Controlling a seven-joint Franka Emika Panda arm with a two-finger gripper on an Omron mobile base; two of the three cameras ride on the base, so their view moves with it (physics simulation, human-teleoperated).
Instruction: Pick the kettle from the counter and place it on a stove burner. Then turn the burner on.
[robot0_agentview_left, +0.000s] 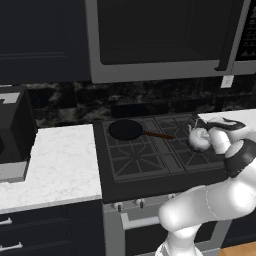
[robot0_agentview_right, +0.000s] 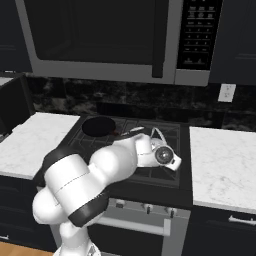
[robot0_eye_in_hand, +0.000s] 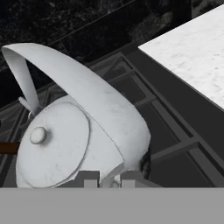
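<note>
The small silvery-white kettle (robot0_eye_in_hand: 65, 144) with its arched handle hangs over the right side of the black cooktop, above a stove burner (robot0_agentview_left: 196, 159) grate. My gripper (robot0_eye_in_hand: 109, 179) is shut on the lower end of the kettle's handle, both fingertips close together there. From the left base view the kettle (robot0_agentview_left: 199, 140) sits just left of my white wrist. Whether it touches the grate I cannot tell. The white marble counter (robot0_eye_in_hand: 192, 57) lies to the right of the stove.
A flat black frying pan (robot0_agentview_left: 125, 130) with a brown handle rests on the back left burner. Stove knobs (robot0_agentview_right: 145, 206) line the front panel. A microwave (robot0_agentview_right: 100, 40) hangs overhead. More counter (robot0_agentview_left: 60, 165) and a dark appliance (robot0_agentview_left: 15, 130) lie left.
</note>
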